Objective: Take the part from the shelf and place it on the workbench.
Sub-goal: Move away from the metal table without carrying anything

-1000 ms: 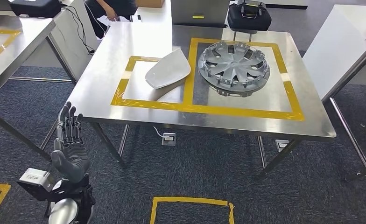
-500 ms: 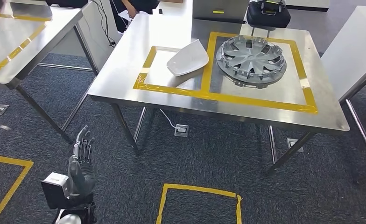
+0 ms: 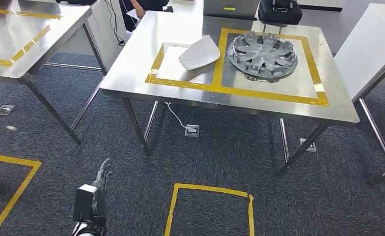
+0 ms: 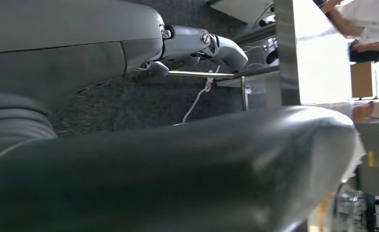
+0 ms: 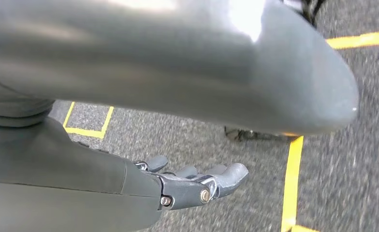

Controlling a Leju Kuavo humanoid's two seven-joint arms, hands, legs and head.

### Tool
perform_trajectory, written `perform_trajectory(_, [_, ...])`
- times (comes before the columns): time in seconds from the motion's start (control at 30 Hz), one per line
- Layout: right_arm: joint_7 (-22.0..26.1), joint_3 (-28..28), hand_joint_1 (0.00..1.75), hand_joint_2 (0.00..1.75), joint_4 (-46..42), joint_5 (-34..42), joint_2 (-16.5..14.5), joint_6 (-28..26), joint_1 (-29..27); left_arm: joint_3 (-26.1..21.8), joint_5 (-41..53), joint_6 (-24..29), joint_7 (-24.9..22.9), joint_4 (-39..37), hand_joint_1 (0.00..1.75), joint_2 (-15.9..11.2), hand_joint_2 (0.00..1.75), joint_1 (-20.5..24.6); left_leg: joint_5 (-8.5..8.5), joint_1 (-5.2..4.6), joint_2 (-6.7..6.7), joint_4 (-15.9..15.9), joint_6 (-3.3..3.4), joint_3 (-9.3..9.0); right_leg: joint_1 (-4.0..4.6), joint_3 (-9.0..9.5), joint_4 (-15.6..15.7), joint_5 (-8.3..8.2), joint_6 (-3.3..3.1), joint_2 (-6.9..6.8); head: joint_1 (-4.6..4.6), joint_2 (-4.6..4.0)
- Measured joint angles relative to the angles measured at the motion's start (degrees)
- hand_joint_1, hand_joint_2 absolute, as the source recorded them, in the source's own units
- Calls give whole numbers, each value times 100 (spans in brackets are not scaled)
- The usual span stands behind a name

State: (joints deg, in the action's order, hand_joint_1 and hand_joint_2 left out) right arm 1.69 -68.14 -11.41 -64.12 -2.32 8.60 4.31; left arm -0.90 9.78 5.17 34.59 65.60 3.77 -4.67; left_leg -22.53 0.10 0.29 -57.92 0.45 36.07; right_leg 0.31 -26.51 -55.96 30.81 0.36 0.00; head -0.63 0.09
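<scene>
On the steel workbench (image 3: 131, 64) a white curved part (image 3: 199, 53) lies in the left yellow-taped box. A silver wheel cover (image 3: 263, 49) lies in the right box. My left hand (image 3: 100, 189) hangs low over the carpet, well short of the bench, fingers straight and apart, holding nothing. The left wrist view has its thumb (image 4: 178, 164) and silver-grey fingers (image 4: 211, 43) spread, with a bench leg beyond. My right hand (image 5: 197, 186) hangs over the carpet, its fingers stretched out and empty.
A second steel table (image 3: 18, 44) with yellow tape stands at the left. A white panel (image 3: 362, 44) stands to the right of the bench. Yellow tape squares (image 3: 207, 206) mark the carpet. A black case (image 3: 279, 11) sits at the bench's far edge. A person (image 3: 141, 6) sits behind.
The whole view has shifted: the camera moved back and left, so the bench sits farther away. My left hand has dropped lower in the picture.
</scene>
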Motion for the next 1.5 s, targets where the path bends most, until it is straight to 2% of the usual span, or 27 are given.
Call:
perform_trajectory(0.07, [-22, -28, 0, 0, 1, 3, -9, -4, 2, -120, 114, 16, 83, -523, 0, -19, 0, 141, -67, 1, -13, -49, -63, 54, -30, -98, 44, -134, -67, -18, 6, 0])
perform_trajectory(0.1, [-38, -37, 0, 0, 2, 3, -14, -7, 3, -193, 168, 25, 125, -839, 0, -34, 0, 226, -261, 4, -19, -200, -93, 112, -51, -169, 65, -214, -97, -26, -6, 0])
perform_trajectory(0.17, [-66, -49, 0, 0, 2, 2, -20, -19, 1, -344, 266, 32, 192, -1545, 0, -67, 0, 410, -859, 25, -25, -830, -148, 274, -64, -339, 62, -357, -131, -31, -35, -1])
perform_trajectory(0.2, [-68, -55, 0, 0, 2, 1, -21, -26, -3, -412, 306, 37, 219, -1904, 0, -84, 0, 497, -1071, 35, -24, -1203, -174, 334, -64, -436, 46, -424, -129, -36, -45, 0])
perform_trajectory(0.23, [-68, -64, 0, 0, 2, 1, -23, -32, -5, -478, 337, 46, 237, -2258, 0, -104, 0, 580, -1139, 43, -24, -1494, -195, 349, -64, -537, 25, -488, -125, -39, -48, 0])
perform_trajectory(0.27, [-67, -72, 0, 0, 2, 1, -24, -36, -7, -541, 355, 55, 245, -2586, 0, -124, 0, 656, -1064, 51, -24, -1631, -208, 292, -66, -643, -3, -549, -115, -43, -51, 0])
perform_trajectory(0.33, [-73, -85, 0, 0, 2, 1, -25, -46, -5, -649, 370, 67, 193, -3148, 0, -166, 0, 789, -753, 73, -24, -1320, -223, -104, -73, -848, -80, -658, -79, -46, -57, 0])
perform_trajectory(0.4, [-90, -90, 0, 0, 1, 2, -26, -79, -4, -743, 391, 69, 13, -3597, 0, -202, 0, 913, -799, 72, -35, -514, -203, -699, -67, -998, -171, -748, -16, -44, -67, 0])
perform_trajectory(0.47, [-100, -95, 0, 0, 0, 8, -26, -118, -1, -833, 409, 60, -211, -3984, 0, -235, 0, 984, -988, 43, -44, -26, -123, -974, -63, -1048, -209, -841, 56, -43, -60, 0])
perform_trajectory(0.53, [-99, -105, 0, 0, 0, 27, -26, -145, -8, -918, 411, 28, -394, -4324, 0, -267, 0, 987, -936, 22, -26, 5, 0, -912, -86, -1062, -201, -916, 133, -33, -51, 0])
perform_trajectory(0.57, [-100, -113, 0, 0, 1, 37, -27, -154, -16, -955, 412, 13, -464, -4464, 0, -282, 0, 984, -878, 18, -11, -2, 62, -857, -100, -1095, -248, -837, 169, -26, -51, 0])
perform_trajectory(0.63, [-101, -125, 0, 0, 2, 48, -32, -159, -30, -1010, 412, 3, -511, -4652, 0, -304, 0, 981, -737, 23, 13, 3, 154, -700, -118, -1224, -625, -352, 221, -17, -33, 0])
perform_trajectory(0.7, [-99, -129, 0, 0, 2, 52, -36, -163, -24, -1050, 414, 1, -525, -4776, 0, -318, 0, 982, -580, 1, 14, -9, 184, -503, -115, -1379, -1348, 235, 241, -15, -14, 0])
perform_trajectory(0.73, [-99, -131, 0, 0, 2, 54, -36, -167, -18, -1061, 415, 0, -532, -4828, 0, -321, 0, 982, -501, -12, 15, -21, 186, -398, -108, -1401, -1667, 354, 238, -14, -9, 0])
perform_trajectory(0.8, [-99, -134, 0, 0, 2, 55, -35, -174, -12, -1072, 418, -1, -551, -4914, 0, -323, 0, 983, -356, -28, 17, -66, 177, -184, -84, -1200, -1841, 183, 205, -13, -5, 0])
perform_trajectory(0.83, [-98, -134, 0, 0, 2, 59, -35, -175, -11, -1073, 421, -2, -575, -4945, 0, -324, 0, 986, -295, -31, 19, -91, 168, -86, -67, -953, -1629, 14, 177, -11, -4, 0])
perform_trajectory(0.9, [-87, -138, 0, 0, 1, 82, -31, -174, 8, -1079, 424, -28, -712, -4993, 0, -324, 0, 995, -180, -32, 21, -127, 134, 47, -23, -298, -776, -10, 93, -9, -4, 0])
perform_trajectory(0.97, [-75, -160, 0, 0, 0, 121, -28, -166, 33, -1112, 420, -77, -978, -5053, 0, -329, 0, 997, -59, -21, 32, -106, 73, 83, 29, 78, -144, 157, 11, -8, -1, 0])
perform_trajectory(1.07, [-125, -204, 0, 0, 1, 167, -36, -175, 46, -1214, 379, -174, -1474, -5174, 0, -354, 0, 943, 38, 0, 29, -58, -36, 112, 37, 24, -8, 17, -98, -17, 22, 0])
perform_trajectory(1.13, [-183, -222, 0, 0, 2, 172, -44, -192, 51, -1264, 364, -212, -1773, -5240, 0, -371, 0, 877, -351, 7, 2, -341, -102, 223, 1, -121, 31, -146, -168, -27, 8, -1])
perform_trajectory(1.2, [-239, -230, 0, 0, 2, 163, -49, -200, 50, -1311, 364, -214, -2039, -5286, 0, -373, 0, 837, -938, 22, -12, -1013, -160, 377, -4, -306, 23, -272, -200, -34, -12, 0])
perform_trajectory(1.23, [-267, -231, 0, 0, 2, 154, -51, -202, 47, -1338, 367, -204, -2163, -5307, 0, -374, 0, 823, -1063, 29, -12, -1370, -186, 427, -6, -404, 13, -339, -196, -41, -16, 0])
perform_trajectory(1.27, [-291, -231, 0, 0, 2, 141, -55, -202, 45, -1362, 377, -191, -2269, -5326, 0, -375, 0, 809, -1027, 37, -12, -1626, -205, 427, -9, -503, -1, -410, -183, -49, -19, -1])
perform_trajectory(1.3, [-313, -231, 0, 0, 2, 126, -61, -204, 45, -1380, 390, -178, -2357, -5344, 0, -374, 0, 791, -865, 47, -11, -1724, -219, 354, -15, -605, -21, -478, -161, -56, -20, 0])
perform_trajectory(1.37, [-349, -231, 0, 0, 2, 92, -75, -209, 47, -1399, 418, -162, -2492, -5367, 0, -368, 0, 768, -579, 72, -12, -1306, -229, -97, -31, -793, -90, -592, -104, -65, -23, -1])
perform_trajectory(1.43, [-373, -231, 0, 0, 1, 66, -83, -213, 51, -1406, 430, -186, -2585, -5371, 0, -349, 87, 774, -756, 66, -21, -457, -195, -700, -29, -920, -185, -656, -41, -68, -32, 0])
perform_trajectory(1.5, [-384, -231, 0, 0, 0, 55, -84, -213, 58, -1425, 451, -232, -2631, -5376, 0, -326, 175, 782, -974, 32, -22, -32, -98, -935, -25, -962, -236, -708, 27, -70, -33, -1])
